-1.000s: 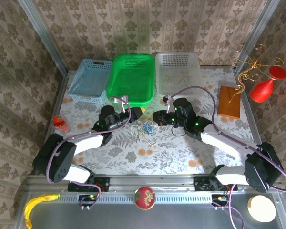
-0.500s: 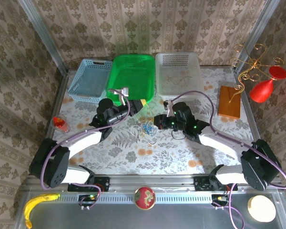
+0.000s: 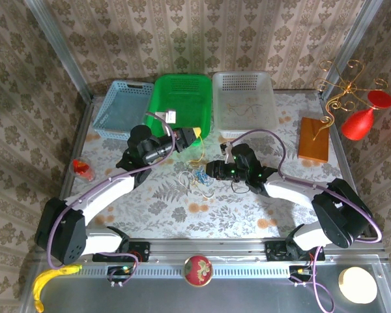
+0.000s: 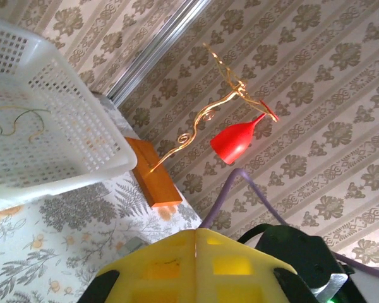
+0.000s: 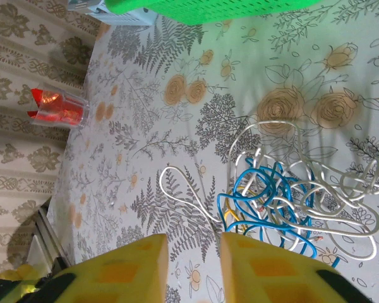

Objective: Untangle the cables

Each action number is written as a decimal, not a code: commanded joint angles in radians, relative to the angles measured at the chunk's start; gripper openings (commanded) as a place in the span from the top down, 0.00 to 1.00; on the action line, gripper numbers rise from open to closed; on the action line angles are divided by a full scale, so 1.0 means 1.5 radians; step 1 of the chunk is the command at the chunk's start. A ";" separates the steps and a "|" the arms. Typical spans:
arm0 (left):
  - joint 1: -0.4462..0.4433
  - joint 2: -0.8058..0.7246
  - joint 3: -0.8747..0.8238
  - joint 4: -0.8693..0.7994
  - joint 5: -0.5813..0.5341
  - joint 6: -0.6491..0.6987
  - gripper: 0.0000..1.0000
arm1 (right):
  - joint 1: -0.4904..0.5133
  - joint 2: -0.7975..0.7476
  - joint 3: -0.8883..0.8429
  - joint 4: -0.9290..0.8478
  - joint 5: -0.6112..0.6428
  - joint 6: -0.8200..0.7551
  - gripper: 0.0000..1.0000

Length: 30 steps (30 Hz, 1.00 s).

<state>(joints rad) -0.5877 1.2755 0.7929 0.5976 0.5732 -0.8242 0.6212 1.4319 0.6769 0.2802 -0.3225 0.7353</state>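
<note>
A blue basket point(image 3: 117, 127) sits far to the left of the left gripper point(image 3: 193, 137), and a green basket point(image 3: 176, 111) is right behind it. The left gripper's yellow fingers point(image 4: 158, 265) are pressed tight together, with no gap between them. In the top view a thin yellow strand shows just beside this gripper, on the side of the pile, but I cannot tell if the fingers pinch it. The cables point(image 3: 199, 177) lie in a messy pile on the flowery table point(image 3: 150, 208), a little nearer the arm bases than the left gripper and just left of the right gripper point(image 3: 211, 171). Blue and white cords loop over each other there, with a bit of yellow in the middle. The right gripper lies low and points at the pile. Its two fingers are spread a little with nothing between them, and the tips are just short of the nearest blue loops. Behind the right gripper stands a white basket point(image 3: 271, 111) with a tan cord point(image 3: 244, 104) inside. Far to its right are a brown block point(image 3: 313, 138) and a red glass point(image 3: 365, 120).
</note>
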 commanded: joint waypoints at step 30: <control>0.005 -0.015 0.065 -0.013 0.033 0.047 1.00 | -0.062 -0.149 0.003 -0.037 0.033 0.173 0.26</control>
<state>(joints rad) -0.5877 1.2663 0.8581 0.5636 0.6018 -0.7830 0.5316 1.2312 0.6758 0.2020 -0.2920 0.9150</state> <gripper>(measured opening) 0.050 0.740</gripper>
